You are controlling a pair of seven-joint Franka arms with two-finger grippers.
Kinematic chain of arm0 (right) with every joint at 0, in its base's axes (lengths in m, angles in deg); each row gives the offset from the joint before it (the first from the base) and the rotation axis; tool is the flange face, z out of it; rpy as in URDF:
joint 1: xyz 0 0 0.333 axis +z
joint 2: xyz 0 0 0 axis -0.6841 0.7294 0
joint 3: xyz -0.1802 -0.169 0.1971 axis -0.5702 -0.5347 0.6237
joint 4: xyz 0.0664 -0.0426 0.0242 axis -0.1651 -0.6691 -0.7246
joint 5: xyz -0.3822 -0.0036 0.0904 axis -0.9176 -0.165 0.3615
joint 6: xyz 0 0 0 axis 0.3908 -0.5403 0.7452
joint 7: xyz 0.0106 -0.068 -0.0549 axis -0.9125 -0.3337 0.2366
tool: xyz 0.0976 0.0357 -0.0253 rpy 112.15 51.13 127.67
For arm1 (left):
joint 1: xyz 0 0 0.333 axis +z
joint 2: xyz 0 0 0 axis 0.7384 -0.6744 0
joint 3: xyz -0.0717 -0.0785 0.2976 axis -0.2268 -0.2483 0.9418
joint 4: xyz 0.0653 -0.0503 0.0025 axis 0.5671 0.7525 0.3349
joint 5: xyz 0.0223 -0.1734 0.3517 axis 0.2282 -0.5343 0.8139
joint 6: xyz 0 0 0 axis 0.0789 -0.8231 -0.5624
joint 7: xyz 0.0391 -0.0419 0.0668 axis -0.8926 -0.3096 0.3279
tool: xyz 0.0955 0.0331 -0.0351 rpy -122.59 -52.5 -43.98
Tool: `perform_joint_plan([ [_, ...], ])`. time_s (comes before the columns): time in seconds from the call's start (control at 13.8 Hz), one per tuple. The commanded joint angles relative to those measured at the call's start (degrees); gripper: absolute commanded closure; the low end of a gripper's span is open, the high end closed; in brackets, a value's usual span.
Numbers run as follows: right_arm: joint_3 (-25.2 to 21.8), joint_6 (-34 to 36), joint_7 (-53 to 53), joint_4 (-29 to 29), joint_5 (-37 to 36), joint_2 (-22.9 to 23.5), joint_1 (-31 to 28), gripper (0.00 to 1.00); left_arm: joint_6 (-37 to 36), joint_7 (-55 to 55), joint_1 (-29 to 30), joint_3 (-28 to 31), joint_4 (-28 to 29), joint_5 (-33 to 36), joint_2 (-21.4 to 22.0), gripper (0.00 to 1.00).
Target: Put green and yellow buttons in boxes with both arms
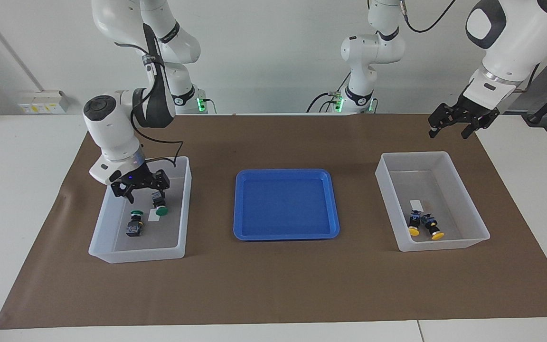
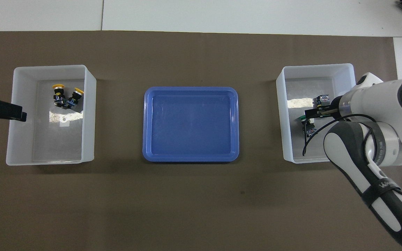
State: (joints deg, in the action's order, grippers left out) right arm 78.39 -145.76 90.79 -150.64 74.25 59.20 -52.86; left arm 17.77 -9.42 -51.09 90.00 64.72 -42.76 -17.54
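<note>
Right tool (image 1: 141, 186): you find it at about the height of the rim of the box (image 1: 178, 247) at the right arm's end of the surface, fingers spread, pinching nothing. One green button (image 1: 160, 205) lies directly under one fingertip, tipped over, its long axis running from the tool toward the surface's edge away from the robots, cap leading; whether the finger touches the body cannot be told. The second green button (image 1: 135, 223) lies beside it, a little closer to that same edge, apart from the tool. A white sticker (image 1: 153, 216) sits between the two. In your judgement both are delivered, so the coming move is a straight lift: the fingers are already about level with the tops of the box's tall walls, and the wall toward the robots is the one to clear. Left tool (image 1: 451, 122): it hangs high over the outer edge of the box at the left arm's end, fingers spread and empty, waiting. Its box (image 1: 399, 164) holds both yellow buttons (image 1: 424, 225), touching, caps pointing away from the robots. A blue tray (image 1: 242, 232) lies mid-surface between the boxes, bare, well apart from either tool and in nobody's way.
</note>
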Motion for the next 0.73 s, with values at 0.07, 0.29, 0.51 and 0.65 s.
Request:
perform_joint_plan([
  [0.07, 0.2, 3.6, -11.1, 0.9, -0.5, -3.2, 3.3, 0.00, -0.3, 0.7, -0.3, 0.2, 1.6, 0.8, 1.6, 0.00],
  [0.29, 0.3, 9.8, -15.5, 4.8, -0.9, -4.8, 4.8, 0.00, -0.3, 0.7, -0.3, 0.2, 1.6, 0.8, 1.6, 0.00],
  [0.51, 0.3, 25.5, -15.8, 16.6, -0.5, -5.1, 4.0, 0.00, -0.3, 0.7, -0.3, 0.2, 1.6, 0.8, 1.6, 0.00],
  [0.65, 0.0, 32.6, -17.2, 21.5, 0.1, -6.1, 3.6, 0.00, -0.3, 0.7, -0.3, 0.1, 1.6, 0.8, 1.6, 0.00],
])
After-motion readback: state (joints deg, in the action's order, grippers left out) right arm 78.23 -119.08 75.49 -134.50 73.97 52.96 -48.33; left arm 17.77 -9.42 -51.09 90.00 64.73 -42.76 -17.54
